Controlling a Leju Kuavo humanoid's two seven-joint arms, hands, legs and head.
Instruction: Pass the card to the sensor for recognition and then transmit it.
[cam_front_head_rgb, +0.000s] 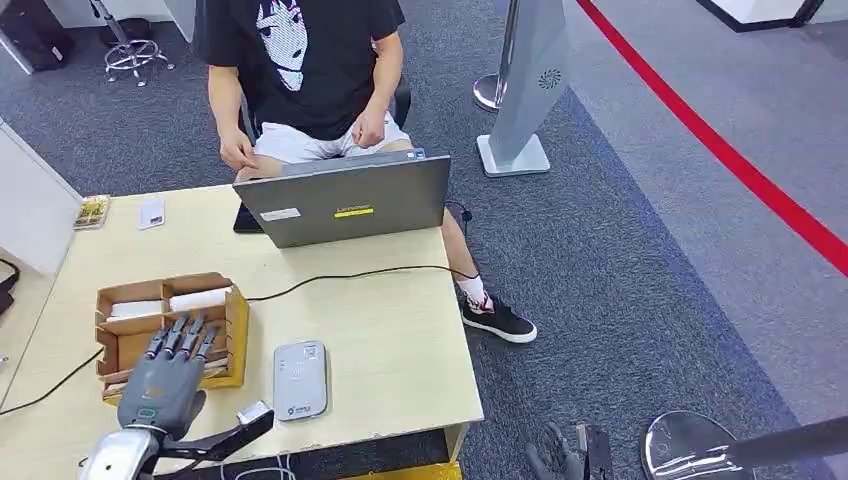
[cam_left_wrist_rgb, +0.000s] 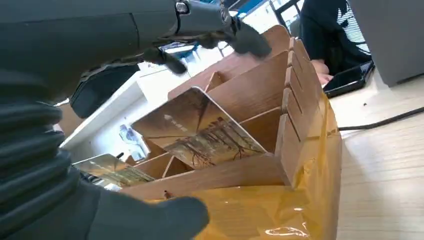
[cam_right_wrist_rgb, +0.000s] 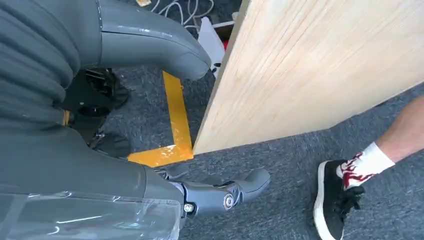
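1. The left hand (cam_front_head_rgb: 172, 372) hovers over the wooden card organiser (cam_front_head_rgb: 236, 335) near the table's (cam_front_head_rgb: 400, 340) front left, fingers spread and holding nothing; in my view it is lining up to pick a card
2. In the left wrist view a card (cam_left_wrist_rgb: 200, 131) with a brown landscape print leans tilted in a slot between wooden dividers, its top edge standing proud, which should give the fingers (cam_left_wrist_rgb: 245, 37) something to pinch; a second card (cam_left_wrist_rgb: 112, 170) lies in a neighbouring slot
3. The grey card reader (cam_front_head_rgb: 300, 379) lies flat just beside the organiser, probably so the carry is short
4. The right hand (cam_right_wrist_rgb: 220, 192) hangs below the table edge over carpet, fingers loosely apart, empty, likely waiting
5. A seated person (cam_front_head_rgb: 310, 70) behind a laptop (cam_front_head_rgb: 345, 200) sits across the table, plausibly the one to receive the card
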